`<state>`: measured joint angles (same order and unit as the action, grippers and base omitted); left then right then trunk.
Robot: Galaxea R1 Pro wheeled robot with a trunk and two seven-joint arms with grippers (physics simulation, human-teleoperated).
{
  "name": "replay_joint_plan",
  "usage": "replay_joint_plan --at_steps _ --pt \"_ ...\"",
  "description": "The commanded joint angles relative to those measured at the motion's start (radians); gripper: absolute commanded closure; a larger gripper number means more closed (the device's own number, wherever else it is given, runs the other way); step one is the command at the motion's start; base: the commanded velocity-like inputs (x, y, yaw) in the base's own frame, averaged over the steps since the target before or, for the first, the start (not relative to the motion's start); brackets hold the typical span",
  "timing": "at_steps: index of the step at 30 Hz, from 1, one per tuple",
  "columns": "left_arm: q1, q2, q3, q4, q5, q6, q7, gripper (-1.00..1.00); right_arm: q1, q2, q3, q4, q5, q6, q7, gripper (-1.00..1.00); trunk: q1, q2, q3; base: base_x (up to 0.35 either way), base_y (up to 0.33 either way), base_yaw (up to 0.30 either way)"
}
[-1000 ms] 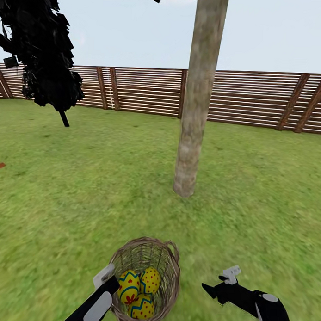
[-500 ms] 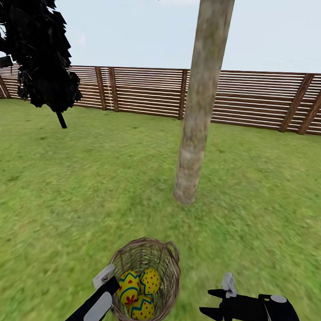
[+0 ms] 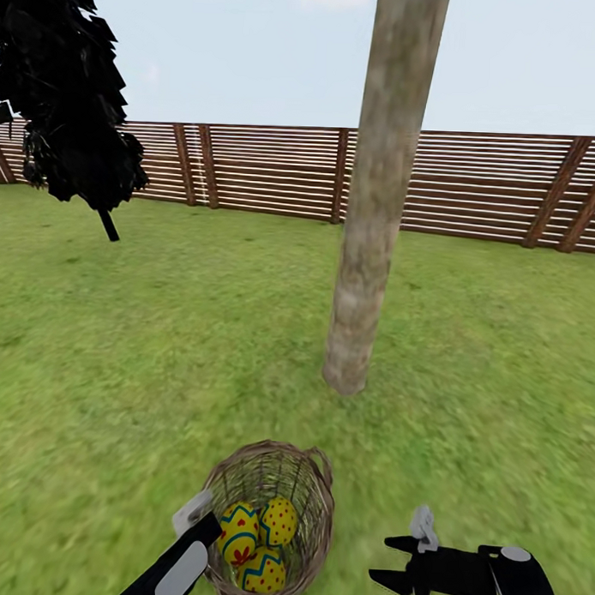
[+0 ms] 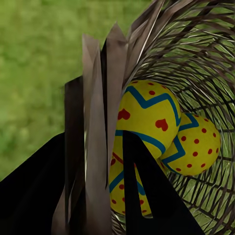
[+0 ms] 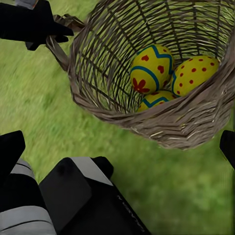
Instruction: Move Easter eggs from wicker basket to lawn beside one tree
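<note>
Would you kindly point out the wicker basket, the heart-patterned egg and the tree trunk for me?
wicker basket (image 3: 312, 495): head view, on its woven right wall.
heart-patterned egg (image 4: 144, 115): left wrist view, on its yellow upper shell.
tree trunk (image 3: 374, 206): head view, mid-height on the pale bark.

I am counting three small yellow eggs with blue zigzag bands and red marks: one (image 3: 238, 529), two (image 3: 279, 520) and three (image 3: 264, 571). They are all sitting inside one round brown woven wicker basket (image 3: 312, 491). I am seeing one tall tree with a thick pale grey-brown trunk (image 3: 368, 248) and one tree with black leaves (image 3: 68, 101). I am counting two black grippers, one on the left (image 3: 195, 525) and one on the right (image 3: 391, 560). I am looking at one wide green grass lawn (image 3: 159, 327). One long brown wooden slat fence (image 3: 268, 169) is running along the back.
</note>
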<state>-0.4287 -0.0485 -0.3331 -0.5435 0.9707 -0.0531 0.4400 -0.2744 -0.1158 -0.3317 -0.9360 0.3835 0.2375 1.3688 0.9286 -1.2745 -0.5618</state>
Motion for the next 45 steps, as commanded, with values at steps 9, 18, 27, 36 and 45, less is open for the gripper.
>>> replay_joint_plan --at_steps 9,18,27,36,45 --pt "-0.001 0.001 -0.007 -0.001 0.008 -0.005 0.006 1.0 -0.001 0.002 -0.005 0.0 -0.002 0.008 0.002 -1.0 0.001 -0.001 -0.001 0.341 0.0 0.0" --pt "-0.001 0.001 -0.007 -0.002 0.008 -0.005 0.006 1.0 0.0 0.002 -0.006 0.0 -0.002 0.008 0.001 -1.0 0.001 -0.001 -0.001 0.341 0.0 0.0" --pt "-0.001 0.001 -0.008 -0.001 0.008 -0.005 0.006 1.0 0.0 0.002 -0.006 -0.001 -0.002 0.008 0.001 -1.0 0.001 -0.001 -0.001 0.341 0.0 0.0" --pt "-0.001 0.001 -0.007 -0.003 0.008 -0.005 0.006 1.0 0.0 0.002 -0.006 0.0 -0.002 0.007 0.001 -1.0 0.001 -0.001 -0.001 0.341 0.0 0.0" --pt "-0.001 0.003 -0.007 -0.004 0.008 -0.005 0.006 1.0 -0.001 -0.083 -0.108 0.062 -0.011 0.013 -0.014 -1.0 0.001 -0.001 -0.001 0.341 0.0 0.0"
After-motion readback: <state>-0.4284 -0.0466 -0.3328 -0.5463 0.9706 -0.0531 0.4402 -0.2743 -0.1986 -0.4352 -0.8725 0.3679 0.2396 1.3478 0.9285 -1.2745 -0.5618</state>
